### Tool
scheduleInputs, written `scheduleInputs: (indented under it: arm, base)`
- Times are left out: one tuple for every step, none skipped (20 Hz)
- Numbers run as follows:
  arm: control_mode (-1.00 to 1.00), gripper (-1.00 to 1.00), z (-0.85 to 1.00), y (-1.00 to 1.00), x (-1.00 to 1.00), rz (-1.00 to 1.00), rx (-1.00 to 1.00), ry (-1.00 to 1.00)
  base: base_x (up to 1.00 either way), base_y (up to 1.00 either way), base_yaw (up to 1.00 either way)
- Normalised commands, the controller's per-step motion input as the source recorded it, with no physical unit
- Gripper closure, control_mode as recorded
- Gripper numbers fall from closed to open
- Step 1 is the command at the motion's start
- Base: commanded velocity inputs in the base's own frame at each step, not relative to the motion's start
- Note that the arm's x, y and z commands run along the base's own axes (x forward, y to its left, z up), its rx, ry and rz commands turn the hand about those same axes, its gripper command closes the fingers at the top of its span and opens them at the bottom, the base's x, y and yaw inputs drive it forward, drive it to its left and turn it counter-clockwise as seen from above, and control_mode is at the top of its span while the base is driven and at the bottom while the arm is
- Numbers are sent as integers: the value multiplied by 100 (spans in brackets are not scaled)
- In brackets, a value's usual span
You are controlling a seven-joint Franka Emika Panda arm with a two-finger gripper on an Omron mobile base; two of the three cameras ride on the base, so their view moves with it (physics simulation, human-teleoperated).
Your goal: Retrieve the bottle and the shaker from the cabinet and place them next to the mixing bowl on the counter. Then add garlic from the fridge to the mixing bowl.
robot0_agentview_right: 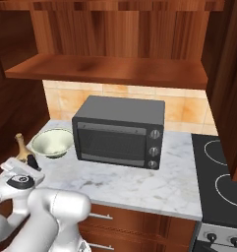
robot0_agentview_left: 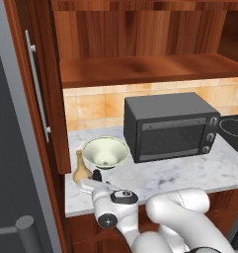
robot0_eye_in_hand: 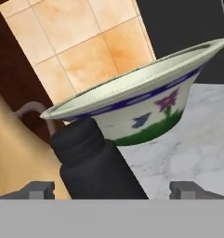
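I take the mixing bowl as my landmark: it sits on the marbled tabletop just to the left of the black toaster oven, and from the left base view its pale inside looks bare apart from a faint speck at the bottom that I cannot identify. In the hand view the outside of the bowl carries a blue band and painted flowers over a green base. The bottle stands upright just left of the bowl, near the tabletop's front left corner, and the shaker stands upright right beside it, in front of the bowl's left side. Above the bowl, the cabinet shows its wooden shelf bare, with the door and its silver bar handle swung open to the left. My gripper sits low at the tabletop's front edge, pointing toward the bowl, with the arm folded up from below. In the hand view the fingers stand wide, one on each side of the shaker without pressing it; the shaker rests on the tabletop between them.
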Motion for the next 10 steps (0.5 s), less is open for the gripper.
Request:
scheduleInputs:
  arm:
    - [-100,-100,10,14,-32,9,13,0]
    - [-100,-100,14,15,-33,10,13,0]
    - [-100,-100,22,16,-28,10,14,0]
    - [-100,-100,27,21,-26,11,12,0]
    - [-100,-100,31,30,-27,13,9,0]
    - [-100,-100,36,32,-31,13,8,0]
    - [-100,-100,43,36,-36,16,6,0]
    - [-100,-100,45,35,-41,17,4,0]
    - [-100,-100,46,34,-45,17,3,0]
    - [-100,-100,49,24,-54,17,3,0]
  base:
    - [0,0,0]
    - [0,0,0]
    - [0,0,0]
    - [0,0,0]
    - [0,0,0]
    - [0,0,0]
    - [0,0,0]
    - [0,0,0]
    - [0,0,0]
    - [0,0,0]
